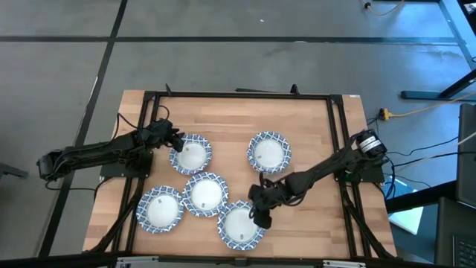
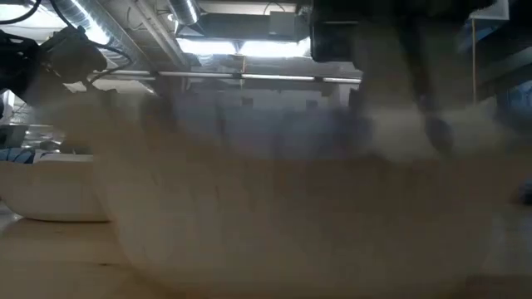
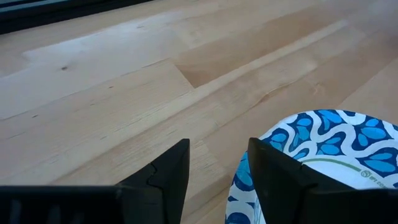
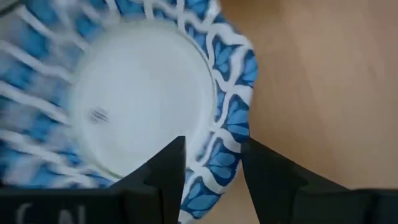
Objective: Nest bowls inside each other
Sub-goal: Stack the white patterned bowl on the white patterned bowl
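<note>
Five bowls with white insides and blue-and-white scalloped rims sit upright on the wooden table (image 1: pixel 312 119). They are at the far left (image 1: pixel 191 155), far right (image 1: pixel 268 151), middle (image 1: pixel 205 193), near left (image 1: pixel 161 209) and near middle (image 1: pixel 242 225). My left gripper (image 1: pixel 177 141) is open, low at the far-left bowl's outer rim (image 3: pixel 323 149); bare wood and a bit of the rim show between its fingers. My right gripper (image 1: pixel 260 212) is open over the near-middle bowl's right rim (image 4: pixel 227 124), one finger (image 4: pixel 168 165) over the inside and one (image 4: pixel 267 171) outside. My left gripper stands beside the far-left bowl, one finger (image 3: pixel 273 171) against or just in front of its outer rim; I cannot tell whether it touches. My right gripper's fingers stand on either side of the near-middle bowl's rim, pointing down; I cannot tell whether they touch it.
A black frame (image 1: pixel 238 95) runs around the table. The three near bowls lie close together, rims almost touching. Bare wood lies along the far edge and at the near right corner (image 1: pixel 320 231). In the low view one bowl (image 2: pixel 291 224) fills most of the picture.
</note>
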Robot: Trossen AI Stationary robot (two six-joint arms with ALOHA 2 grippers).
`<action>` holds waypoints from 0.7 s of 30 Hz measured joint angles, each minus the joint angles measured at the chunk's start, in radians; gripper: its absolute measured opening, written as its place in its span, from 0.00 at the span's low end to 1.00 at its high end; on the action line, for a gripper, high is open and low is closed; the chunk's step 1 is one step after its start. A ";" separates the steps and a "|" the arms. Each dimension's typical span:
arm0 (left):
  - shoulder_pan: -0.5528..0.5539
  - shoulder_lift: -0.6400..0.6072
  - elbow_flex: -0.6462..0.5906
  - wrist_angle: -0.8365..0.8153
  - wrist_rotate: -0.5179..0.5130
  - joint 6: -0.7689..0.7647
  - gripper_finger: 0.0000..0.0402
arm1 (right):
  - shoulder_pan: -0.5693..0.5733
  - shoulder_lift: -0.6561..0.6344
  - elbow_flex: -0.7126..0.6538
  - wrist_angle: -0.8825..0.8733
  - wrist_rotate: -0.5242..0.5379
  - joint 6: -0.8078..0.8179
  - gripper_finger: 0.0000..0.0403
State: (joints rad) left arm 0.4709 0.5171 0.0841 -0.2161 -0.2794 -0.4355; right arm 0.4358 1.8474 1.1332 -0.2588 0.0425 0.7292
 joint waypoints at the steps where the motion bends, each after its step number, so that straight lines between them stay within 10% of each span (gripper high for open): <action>1: 0.000 0.000 0.000 0.000 0.000 0.000 0.39 | 0.002 0.010 0.000 0.002 0.001 -0.001 0.39; 21: 0.000 0.000 0.000 0.000 0.000 -0.033 0.39 | 0.003 0.050 0.039 0.000 0.028 -0.057 0.29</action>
State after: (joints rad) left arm 0.4707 0.5171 0.0841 -0.2161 -0.2794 -0.4683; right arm 0.4389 1.8976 1.1717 -0.2589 0.0708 0.6722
